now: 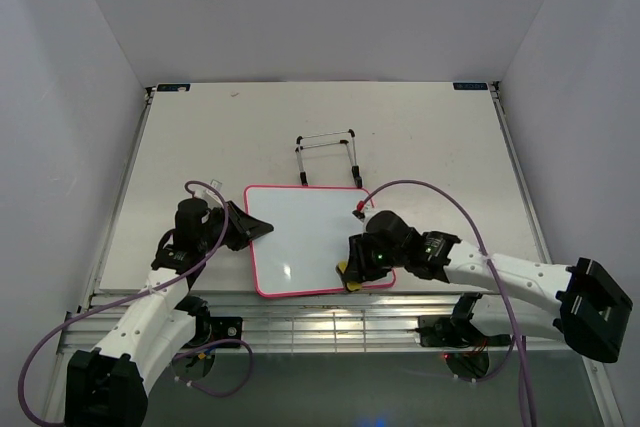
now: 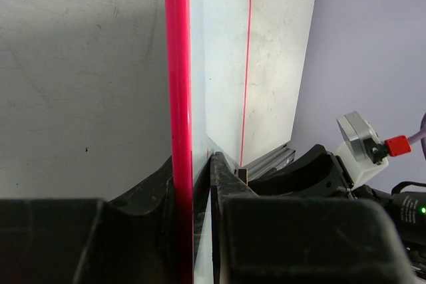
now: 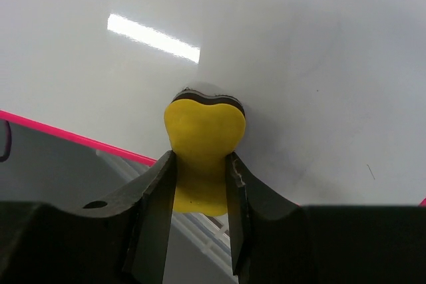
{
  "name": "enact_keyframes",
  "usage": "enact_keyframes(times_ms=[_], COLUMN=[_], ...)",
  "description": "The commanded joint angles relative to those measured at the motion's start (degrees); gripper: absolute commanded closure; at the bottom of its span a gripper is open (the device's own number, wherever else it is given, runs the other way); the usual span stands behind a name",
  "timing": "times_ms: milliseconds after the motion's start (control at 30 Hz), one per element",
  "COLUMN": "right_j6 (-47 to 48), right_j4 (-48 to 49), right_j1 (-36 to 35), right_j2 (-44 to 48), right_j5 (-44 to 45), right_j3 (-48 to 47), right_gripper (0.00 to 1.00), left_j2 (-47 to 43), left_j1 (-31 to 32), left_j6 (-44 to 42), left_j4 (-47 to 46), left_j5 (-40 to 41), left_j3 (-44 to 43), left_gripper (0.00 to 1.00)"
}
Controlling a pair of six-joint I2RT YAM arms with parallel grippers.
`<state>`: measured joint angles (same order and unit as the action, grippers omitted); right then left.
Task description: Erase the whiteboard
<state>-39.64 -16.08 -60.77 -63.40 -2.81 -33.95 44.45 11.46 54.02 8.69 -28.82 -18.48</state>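
Whiteboard (image 1: pixel 310 232) lies flat on the tabletop (image 1: pixel 430 137), centred toward the near edge, long axis roughly left-right. My left gripper (image 1: pixel 256 227) is clamped on its left frame edge. My right gripper (image 3: pixel 203 177) is clenched on the yellow eraser (image 3: pixel 204 131), pressed at the board's near-right corner. The remaining surface runs left and away.
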Motion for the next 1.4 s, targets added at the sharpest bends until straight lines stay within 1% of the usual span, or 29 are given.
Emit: enact_keyframes(times_ms=[0,67,133,200,267,400,467,533,600,667,767,800,867,900,967,1000,1067,1167,1267,1333,1367], right_j6=[2.8,2.1,0.6,0.2,0.2,-1.7,-2.5,-3.2,-5.1,-6.2,-5.5,-4.6,-2.1,-1.3,0.2,1.4,3.7,6.1,8.9,9.6,9.7], right_j4=[-2.6,-2.6,-3.5,-6.7,-8.9,-13.0,-13.5,-13.6,-13.7,-13.6,-13.4,-12.8,-11.7,-11.3,-11.8,-12.3,-12.8,-13.5,-12.1,-9.8,-6.8], right_j1=[7.2,10.2,13.1,15.9,17.3,17.2,17.2,17.3,17.9,19.0,22.9,25.2,27.4,27.4,27.4,27.3,27.3,27.2,26.2,22.5,18.6], right_j2=[0.5,4.9,9.2,10.7,10.7,7.3,6.4,7.1,9.9,13.3,16.2,16.8,17.6,17.4,15.8,15.5,16.1,17.3,13.9,9.6,7.8], right_j5=[-3.8,-4.7,-4.7,-4.1,-3.2,0.5,1.5,2.5,5.9,6.7,5.5,3.9,1.4,0.9,0.7,0.1,-0.5,-1.6,-6.6,-7.7,-7.6], right_j3=[4.9,10.7,13.6,16.0,16.6,15.9,15.3,15.1,14.9,15.0,15.6,15.9,16.2,16.0,14.7,12.6,10.3,4.2,-1.4,-3.8,-4.5], right_gripper=[0.92,0.92,0.92,0.92,0.92,0.92,0.92,0.92,0.92,0.92,0.92,0.92,0.92,0.92,0.92,0.92,0.92,0.92,0.92,0.92,0.92], left_j2=[0.2,0.2,0.3,0.2,0.3,0.5,0.6,0.6,0.6,0.4,-0.1,-0.1,0.0,0.0,0.3,0.6,1.0,1.1,0.5,0.6,0.7], left_j1=[0.2,0.1,0.1,0.2,0.1,0.0,-0.3,-0.5,-0.7,-1.0,-1.2,-1.2,-1.3,-1.3,-1.2,-1.3,-1.2,-1.3,-1.3,-1.2,-1.2], left_j6=[-8.1,-8.8,-8.9,-8.8,-8.4,-8.7,-8.8,-9.2,-9.5,-9.6,-9.5,-9.5,-9.5,-9.5,-9.5,-9.6,-9.6,-9.5,-8.6,-8.2,-8.1], left_j4=[3.0,3.0,3.2,2.6,2.3,3.0,3.0,3.0,3.2,3.4,3.4,3.3,2.9,2.7,2.4,1.8,1.4,1.2,0.6,0.0,-0.2], left_j5=[11.7,11.5,11.5,11.7,11.8,13.1,12.9,12.8,12.9,12.8,12.7,12.6,12.0,11.6,11.0,9.8,8.9,8.5,8.1,7.6,7.5], left_j3=[-1.1,-1.1,-1.1,-0.9,-1.0,-1.9,-2.1,-2.0,-1.9,-1.6,-0.9,-0.8,-0.6,-0.5,-0.4,-0.3,-0.2,0.0,0.7,0.9,0.9], left_gripper=[1.0,1.0,1.0,1.0,1.0,1.0,1.0,1.0,1.0,1.0,1.0,1.0,1.0,1.0,1.0,1.0,1.0,1.0,1.0,1.0,1.0])
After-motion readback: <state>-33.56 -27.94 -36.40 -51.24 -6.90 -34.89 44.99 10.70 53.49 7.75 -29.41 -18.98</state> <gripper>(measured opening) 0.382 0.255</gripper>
